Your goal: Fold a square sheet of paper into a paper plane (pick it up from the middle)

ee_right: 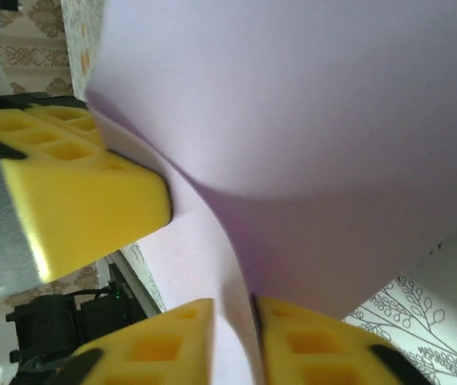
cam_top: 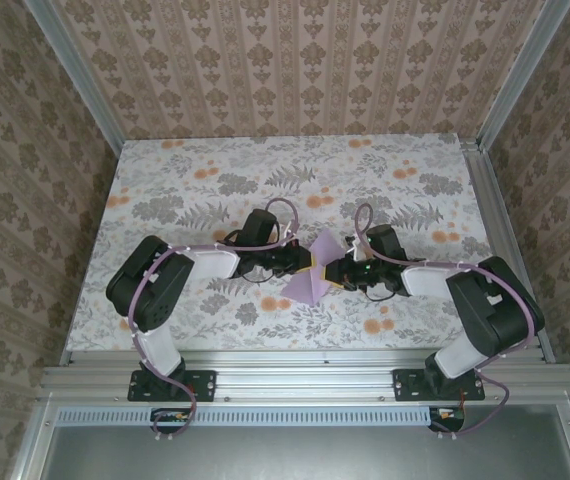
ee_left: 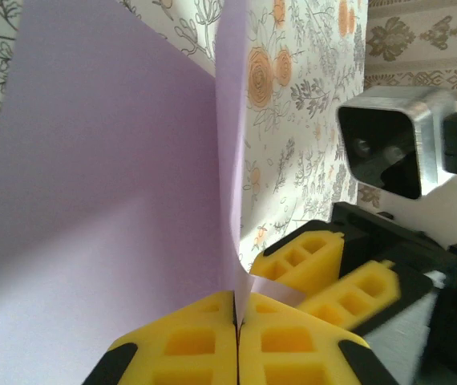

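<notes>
- As we look down from above, we see the sheet of paper [cam_top: 310,282] standing up near the middle of the flowered table [cam_top: 215,170]. It is caught between the left pincer [cam_top: 308,262] and the right pincer [cam_top: 333,276], which meet tip to tip.
- From the left wrist, we see the left pincer [ee_left: 236,317] closed on the sheet of paper [ee_left: 108,200]. Its yellow pads press together with the lilac fold rising upright from between them. Just beside it, the right pincer [ee_left: 329,277] has a strip of the same paper between its pads.
- From the right wrist, we see the right pincer [ee_right: 232,325] with its pads a little apart. The sheet of paper [ee_right: 309,120] runs down through the gap and lies against one of them. A yellow pad [ee_right: 76,192] of the left pincer sits close by, at the upper left.
</notes>
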Motion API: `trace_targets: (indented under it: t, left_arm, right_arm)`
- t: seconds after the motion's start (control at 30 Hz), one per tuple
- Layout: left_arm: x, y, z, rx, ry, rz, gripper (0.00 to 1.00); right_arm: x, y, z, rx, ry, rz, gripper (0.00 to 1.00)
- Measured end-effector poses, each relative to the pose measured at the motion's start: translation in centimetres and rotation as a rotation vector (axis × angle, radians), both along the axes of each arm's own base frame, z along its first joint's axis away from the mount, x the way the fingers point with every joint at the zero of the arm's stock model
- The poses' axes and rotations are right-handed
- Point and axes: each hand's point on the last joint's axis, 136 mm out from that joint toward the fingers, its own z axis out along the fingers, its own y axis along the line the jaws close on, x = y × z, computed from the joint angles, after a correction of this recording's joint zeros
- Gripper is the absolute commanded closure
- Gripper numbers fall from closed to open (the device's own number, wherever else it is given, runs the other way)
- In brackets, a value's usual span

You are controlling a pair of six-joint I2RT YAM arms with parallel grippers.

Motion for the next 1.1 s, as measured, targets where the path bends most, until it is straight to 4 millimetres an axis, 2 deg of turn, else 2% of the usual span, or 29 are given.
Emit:
trace_targets:
  t: [0.23, 0.4, 0.57, 0.77, 0.93, 1.1]
  left_arm:
    - [0.4, -0.1, 0.3, 0.001, -0.003, 0.011, 0.97]
    - [0.9, -0.1, 0.5, -0.003, 0.004, 0.029, 0.97]
    - [1.4, -0.5, 1.3, -0.027, 0.007, 0.047, 0.97]
    - [1.8, -0.8, 1.9, -0.053, 0.009, 0.065, 0.97]
    - [2.1, -0.9, 2.3, -0.065, 0.003, 0.077, 0.97]
    - [2.4, -0.9, 2.5, -0.08, -0.009, 0.085, 0.96]
  right_arm:
    - [-1.3, -0.7, 0.2, 0.013, 0.015, -0.023, 0.44]
    - [-2.4, -1.1, -0.2, 0.027, 0.065, -0.056, 0.41]
    - [-1.9, -0.8, 0.8, 0.082, 0.075, -0.103, 0.39]
    - [-1.4, 0.1, 1.9, 0.136, 0.079, -0.127, 0.38]
    - [-1.0, 0.8, 2.7, 0.177, 0.081, -0.139, 0.46]
    - [-0.8, 1.1, 2.6, 0.2, 0.1, -0.152, 0.53]
